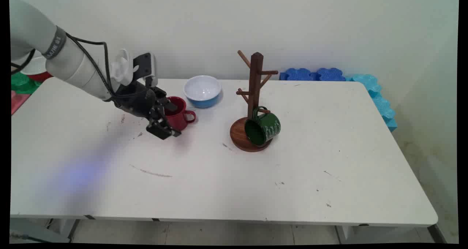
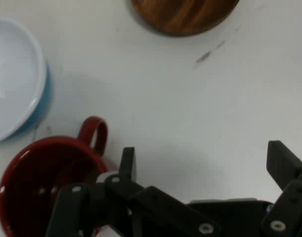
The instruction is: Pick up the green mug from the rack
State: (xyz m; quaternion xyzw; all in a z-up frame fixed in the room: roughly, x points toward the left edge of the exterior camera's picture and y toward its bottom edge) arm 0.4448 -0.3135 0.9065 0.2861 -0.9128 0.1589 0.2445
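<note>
My gripper [image 1: 167, 119] is low over the table and open, with only bare table between its fingers in the hand view [image 2: 205, 165]. A red mug [image 1: 180, 116] stands upright right beside it. In the hand view the red mug [image 2: 35, 185] lies just outside the left finger [image 2: 127, 160], with its handle [image 2: 94, 133] close to that fingertip. I cannot tell whether finger and mug touch. A white bowl with a blue outside [image 1: 202, 91] [image 2: 13, 84] stands just behind the mug.
A wooden mug tree [image 1: 256, 84] stands mid-table on a round base [image 2: 183, 15], with a green mug [image 1: 263, 128] hanging tilted from a low peg. Blue foam blocks [image 1: 314, 74] line the table's far right edge. Green and red items [image 1: 22, 82] sit beyond the left end.
</note>
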